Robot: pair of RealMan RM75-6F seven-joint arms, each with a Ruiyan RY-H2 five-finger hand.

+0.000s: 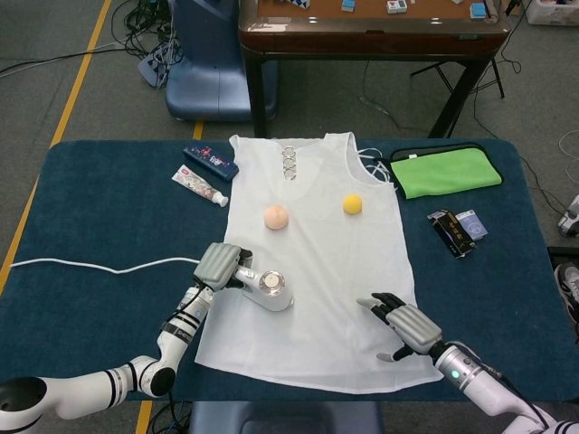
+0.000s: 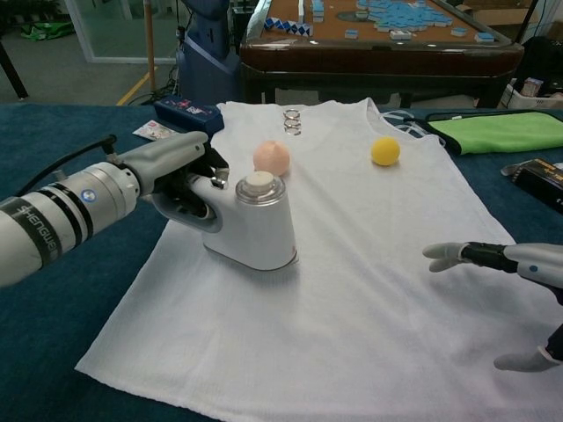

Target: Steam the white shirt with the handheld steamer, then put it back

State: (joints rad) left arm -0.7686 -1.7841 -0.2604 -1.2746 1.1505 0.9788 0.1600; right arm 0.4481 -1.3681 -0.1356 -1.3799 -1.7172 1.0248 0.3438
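The white shirt [image 1: 317,262] [image 2: 352,264] lies flat on the blue table. My left hand [image 1: 220,265] [image 2: 167,171] grips the handle of the white handheld steamer [image 1: 269,289] [image 2: 255,224], whose base rests on the shirt's left half, its round cap facing up. My right hand [image 1: 407,324] [image 2: 493,259] hovers over the shirt's lower right part, fingers spread and holding nothing. The steamer's white cord [image 1: 99,268] trails off to the left.
A peach ball [image 1: 276,217] [image 2: 271,158] and a yellow ball [image 1: 352,204] [image 2: 384,150] sit on the shirt's upper part. A toothpaste tube [image 1: 200,187] and a dark blue box [image 1: 210,162] lie at left. A green cloth [image 1: 445,172] and a small black box [image 1: 452,232] lie at right.
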